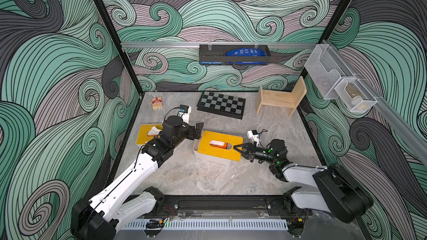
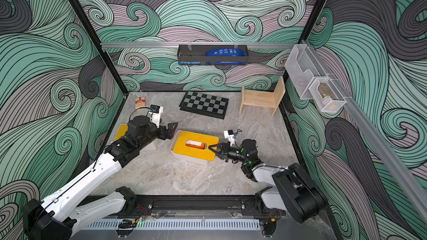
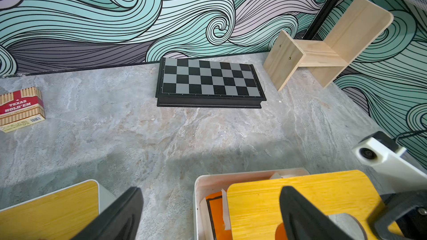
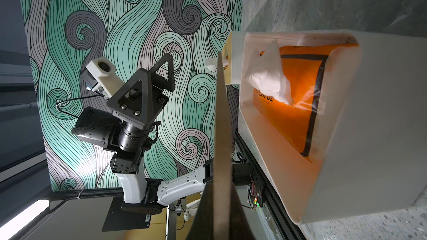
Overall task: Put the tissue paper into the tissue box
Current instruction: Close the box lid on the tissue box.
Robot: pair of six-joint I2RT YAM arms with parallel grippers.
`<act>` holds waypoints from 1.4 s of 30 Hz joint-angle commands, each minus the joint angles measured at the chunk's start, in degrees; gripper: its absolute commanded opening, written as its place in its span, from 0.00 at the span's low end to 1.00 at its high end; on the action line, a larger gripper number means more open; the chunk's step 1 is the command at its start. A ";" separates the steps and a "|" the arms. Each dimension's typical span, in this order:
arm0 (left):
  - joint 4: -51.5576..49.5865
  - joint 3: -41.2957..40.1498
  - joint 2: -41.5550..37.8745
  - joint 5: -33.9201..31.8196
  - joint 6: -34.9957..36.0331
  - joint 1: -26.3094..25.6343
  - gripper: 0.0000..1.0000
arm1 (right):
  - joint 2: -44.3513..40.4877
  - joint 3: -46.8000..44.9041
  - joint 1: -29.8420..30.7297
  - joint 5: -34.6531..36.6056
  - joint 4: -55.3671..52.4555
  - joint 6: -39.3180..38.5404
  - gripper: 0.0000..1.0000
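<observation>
Seeing left gripper (image 3: 210, 190) spread wide, nothing between the fingers (image 3: 120, 213), hovering over bare table (image 3: 161, 134) at the gap between the two boxes, close by the left end of the lid (image 3: 254, 204). Got right gripper (image 1: 235, 147) pinched shut on the opposite short edge of that yellow lid, in the right wrist view holding it edge-on and raised off the rim of the tissue box (image 4: 369, 134). Lid contact at the far end: can't tell. In both top views, lid sitting offset toward the right arm, leaving the box's left end uncovered. Task item located: tissue paper (image 4: 268, 81) already inside that white box, orange pack (image 4: 300, 116) lying in it with a white sheet bunched up out of the top, also showing through the lid's oval slot (image 1: 218, 144). Spotted second box (image 1: 143, 137) to the left of the left arm's wrist, same yellow lid, white tissue (image 1: 153, 131) poking from it, partly hidden by the arm. Further back: card pack (image 1: 157, 102) marked TEXAS HOLD'EM near the left wall, folded chessboard (image 1: 221, 104) mid-rear, wooden stand (image 1: 280, 97) in the rear right corner, all well apart from both boxes. On the walls: black tray (image 1: 233, 60) with a blue pack (image 1: 242, 52) on the back rail, wire mesh baskets (image 1: 328, 74) on the right rail.
</observation>
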 commanded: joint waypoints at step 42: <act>1.53 -4.46 3.59 2.53 1.71 0.37 0.97 | 17.88 5.08 3.47 4.20 14.53 0.56 0.00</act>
